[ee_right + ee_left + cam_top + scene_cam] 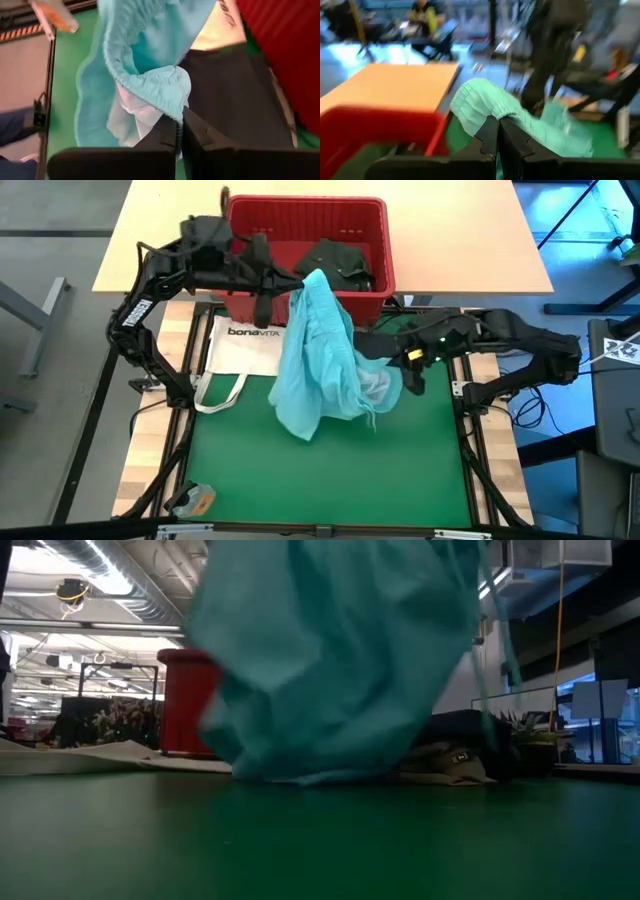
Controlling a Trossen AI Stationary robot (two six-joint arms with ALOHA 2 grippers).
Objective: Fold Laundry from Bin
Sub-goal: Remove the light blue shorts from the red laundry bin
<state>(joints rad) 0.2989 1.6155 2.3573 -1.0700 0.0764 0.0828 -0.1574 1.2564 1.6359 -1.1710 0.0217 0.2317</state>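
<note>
I am holding the turquoise garment (320,360) up over the worktop (330,470) near the bin (305,225), left fingers (497,137) and right fingers (177,132) pinched shut on its hem, letting it hang bunched between them.

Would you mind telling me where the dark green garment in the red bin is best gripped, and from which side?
Judging from the high view, grip the raised crumpled fold at the top of the dark green garment, coming straight down from above: it lies bunched inside the red bin, whose walls block any sideways approach.
</note>
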